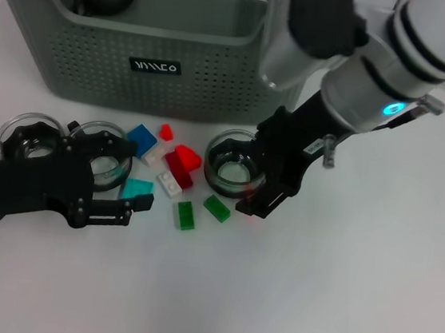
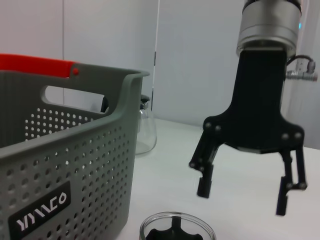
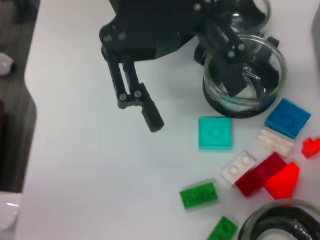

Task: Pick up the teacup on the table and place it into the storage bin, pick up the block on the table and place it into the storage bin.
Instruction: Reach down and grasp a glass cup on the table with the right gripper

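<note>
White table (image 1: 335, 308), red-rimmed storage bin (image 2: 75, 165)

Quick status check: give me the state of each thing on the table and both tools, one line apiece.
Storage bin: upright, a dark object inside.
Right teacup: upright on table, right tool open above it.
Middle teacup: upright, one left tool finger above it.
Left teacup: upright, partly hidden.
Left tool: open.
Blocks: loose on table.
</note>
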Motion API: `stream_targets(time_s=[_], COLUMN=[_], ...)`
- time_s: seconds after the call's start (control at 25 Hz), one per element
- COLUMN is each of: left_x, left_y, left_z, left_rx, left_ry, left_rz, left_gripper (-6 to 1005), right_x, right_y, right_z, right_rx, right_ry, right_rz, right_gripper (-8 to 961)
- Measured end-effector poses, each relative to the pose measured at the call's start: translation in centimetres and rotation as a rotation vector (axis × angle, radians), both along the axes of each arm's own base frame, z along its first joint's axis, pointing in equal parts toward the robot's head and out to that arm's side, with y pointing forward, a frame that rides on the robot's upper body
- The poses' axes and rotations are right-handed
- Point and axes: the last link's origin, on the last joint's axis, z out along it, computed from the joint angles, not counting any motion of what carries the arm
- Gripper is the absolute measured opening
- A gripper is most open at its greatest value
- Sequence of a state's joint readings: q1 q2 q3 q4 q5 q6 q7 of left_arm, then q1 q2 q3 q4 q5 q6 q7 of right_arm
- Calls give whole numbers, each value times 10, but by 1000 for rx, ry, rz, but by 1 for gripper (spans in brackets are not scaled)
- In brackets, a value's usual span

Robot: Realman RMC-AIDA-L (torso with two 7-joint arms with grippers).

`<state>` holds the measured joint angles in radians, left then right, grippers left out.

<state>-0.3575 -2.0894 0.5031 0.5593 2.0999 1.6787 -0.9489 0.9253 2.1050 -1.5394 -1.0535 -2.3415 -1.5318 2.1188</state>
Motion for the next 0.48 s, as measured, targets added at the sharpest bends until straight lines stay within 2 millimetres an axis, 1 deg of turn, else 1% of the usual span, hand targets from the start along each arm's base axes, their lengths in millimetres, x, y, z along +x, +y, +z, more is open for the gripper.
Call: stream_targets(time_s=[0.28, 0.48], left_x=[1, 1], left_y=[-1, -1], left_z=[-3, -3], left_rx=[5, 6], left_ry=[-12, -15], left_rz=[-7, -7], left_gripper=[841, 841], right_x=[5, 13], right_y=[-3, -1], right_z=[-30, -43], right_rx=[21, 32], right_ry=[-63, -102], right_rz=[107, 135], right_gripper=[867, 856])
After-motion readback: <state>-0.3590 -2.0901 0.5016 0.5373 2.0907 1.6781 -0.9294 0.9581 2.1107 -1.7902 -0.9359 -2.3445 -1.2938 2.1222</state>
